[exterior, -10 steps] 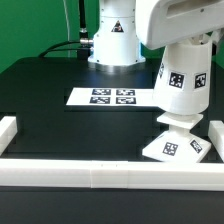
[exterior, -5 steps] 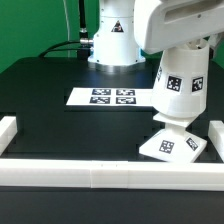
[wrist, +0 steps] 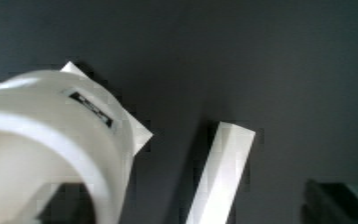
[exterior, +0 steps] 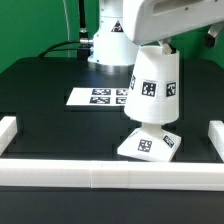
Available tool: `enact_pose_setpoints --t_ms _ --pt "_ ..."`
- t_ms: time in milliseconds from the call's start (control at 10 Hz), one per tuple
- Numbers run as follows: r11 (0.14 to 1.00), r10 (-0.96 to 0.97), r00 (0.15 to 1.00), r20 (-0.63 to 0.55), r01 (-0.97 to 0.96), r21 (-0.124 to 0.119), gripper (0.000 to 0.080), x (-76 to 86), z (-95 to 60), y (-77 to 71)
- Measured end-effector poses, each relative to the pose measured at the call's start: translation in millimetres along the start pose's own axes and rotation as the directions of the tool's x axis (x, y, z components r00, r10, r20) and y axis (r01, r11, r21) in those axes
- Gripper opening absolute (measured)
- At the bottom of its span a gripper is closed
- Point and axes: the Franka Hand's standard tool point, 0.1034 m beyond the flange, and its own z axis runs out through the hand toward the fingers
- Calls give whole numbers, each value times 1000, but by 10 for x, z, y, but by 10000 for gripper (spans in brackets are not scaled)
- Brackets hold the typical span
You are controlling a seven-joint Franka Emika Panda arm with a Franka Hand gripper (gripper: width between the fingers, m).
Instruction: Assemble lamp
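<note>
- Shade (exterior: 156, 88) upright over base (exterior: 150, 141), which sits flat on tabletop (exterior: 60, 110).
- End effector grip state: open.

A lab: green backdrop (exterior: 30, 25), tagged marker board (exterior: 98, 97).

White plastic tapered cup-like lamp shade (exterior: 155, 83) stands upright, narrow end up, under the arm, not held; two black-and-white square tags show on its side; below it sits the white flat square lamp base (exterior: 150, 144), turned at an angle, resting on the black table, tags on its facing side; a white neck joins base and shade; the assembly is near the front rail, toward the exterior view's right; wrist view shows the shade's rounded white wall (wrist: 43, 135) close up, blurred; bulb not discernible.
</note>
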Motion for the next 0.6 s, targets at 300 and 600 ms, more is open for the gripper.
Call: enact_pose_setpoints --t_ms 300,600 --pt "1000 25 999 46 -24 -13 695 -16 -279 -190" --pt "998 32 999 37 -30 -48 699 81 -244 -313"
